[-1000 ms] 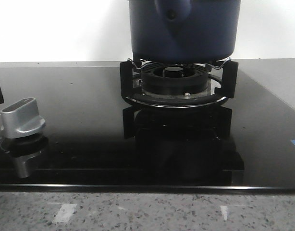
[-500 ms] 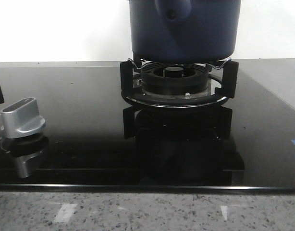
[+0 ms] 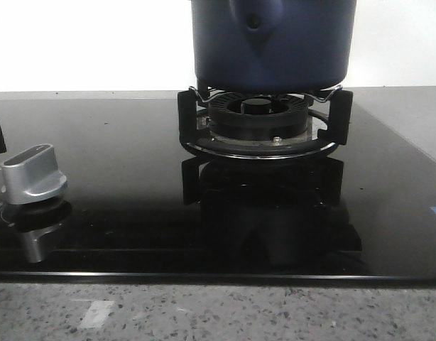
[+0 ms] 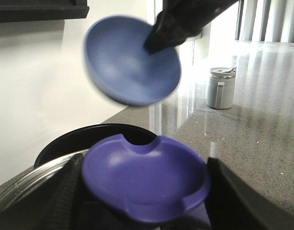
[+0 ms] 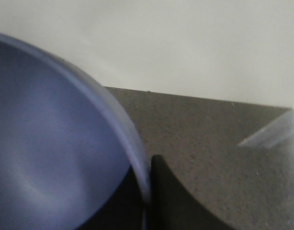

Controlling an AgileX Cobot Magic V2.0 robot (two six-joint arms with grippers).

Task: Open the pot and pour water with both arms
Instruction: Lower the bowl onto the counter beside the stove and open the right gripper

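Pot: the dark blue pot [image 3: 273, 42] sits on the burner stand [image 3: 264, 124] of the black glass stove [image 3: 126, 192]; its top is cut off in the front view. From the left wrist, its dark open mouth and metal rim [image 4: 84, 143] lie just beyond the left hand.

Left hand: the left hand [image 4: 142, 211] has 2 dark fingers [image 4: 65, 191] spread apart, 1 on each side of the purple-blue knob of the pot's lid [image 4: 147, 182]. Whether the fingers press on the knob, I cannot tell.

Right hand: from the left wrist view, the right hand [image 4: 159, 40] shows as a dark blurred shape touching the rim of a lighter blue bowl [image 4: 130, 60], tilted in the air beyond the left hand and above the pot. In its own wrist view, 1 dark finger [image 5: 180, 201] lies against the bowl's rim [image 5: 132, 158]; the grip looks closed on the bowl.

Other: a silver knob [image 3: 33, 174] stands on the stove; a grey jar [image 4: 220, 87] stands on the speckled worktop [image 4: 262, 124].
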